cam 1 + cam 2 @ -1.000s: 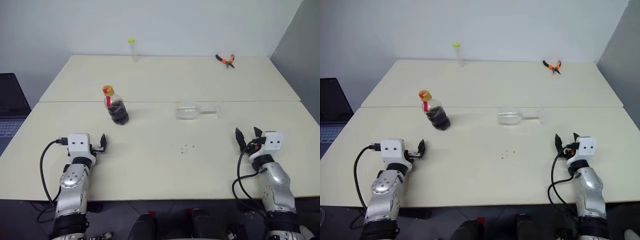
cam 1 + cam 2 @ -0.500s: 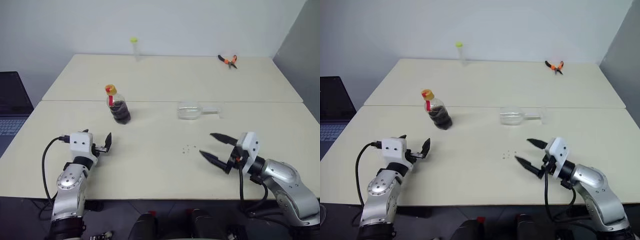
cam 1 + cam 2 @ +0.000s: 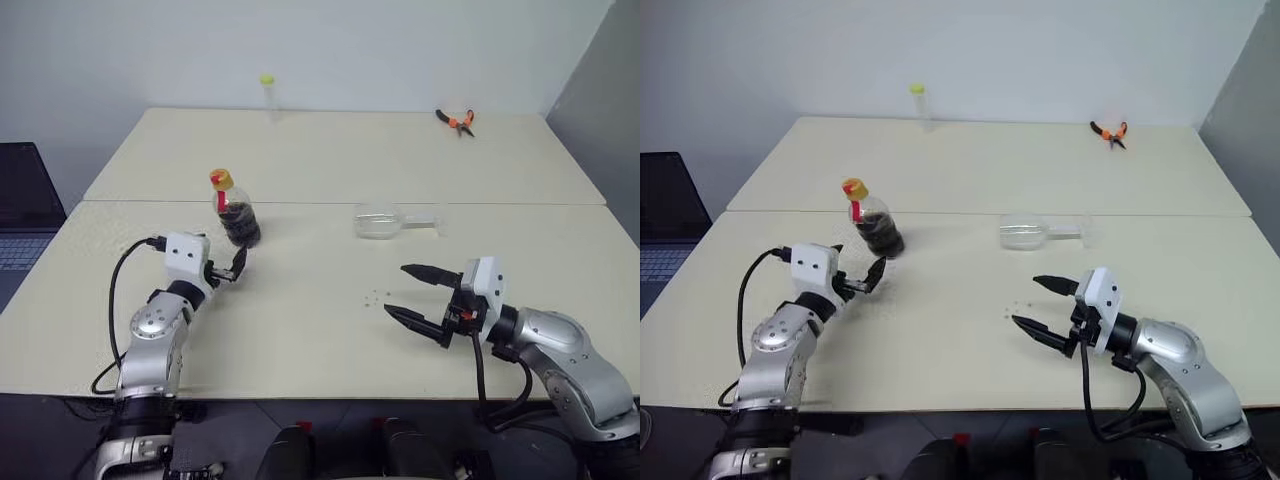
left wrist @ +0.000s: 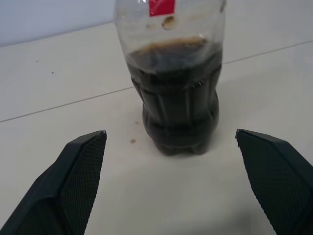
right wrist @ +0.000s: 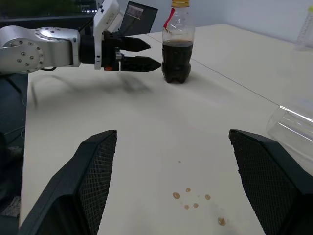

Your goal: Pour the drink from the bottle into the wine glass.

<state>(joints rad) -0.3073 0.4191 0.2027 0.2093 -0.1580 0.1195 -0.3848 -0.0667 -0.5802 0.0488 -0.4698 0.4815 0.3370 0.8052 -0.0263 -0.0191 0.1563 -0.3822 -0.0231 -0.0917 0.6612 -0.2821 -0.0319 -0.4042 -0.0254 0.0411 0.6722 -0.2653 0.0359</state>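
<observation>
The bottle stands upright left of the table's middle, with a yellow-orange cap and a red label band. The dark drink fills its lower half. My left gripper is open just short of the bottle, its fingers apart on either side of the base without touching. The wine glass lies on its side past the middle, bowl to the left, foot to the right. My right gripper is open and empty, pointing left over the table nearer than the glass.
Small brown drops dot the table beside my right gripper. Orange pliers lie at the far right and a slim tube with a yellow-green cap stands at the far edge. A laptop sits off the table's left.
My left gripper has moved forward and right, up to the bottle. My right gripper has swung from pointing forward at the right edge to pointing left nearer the middle.
</observation>
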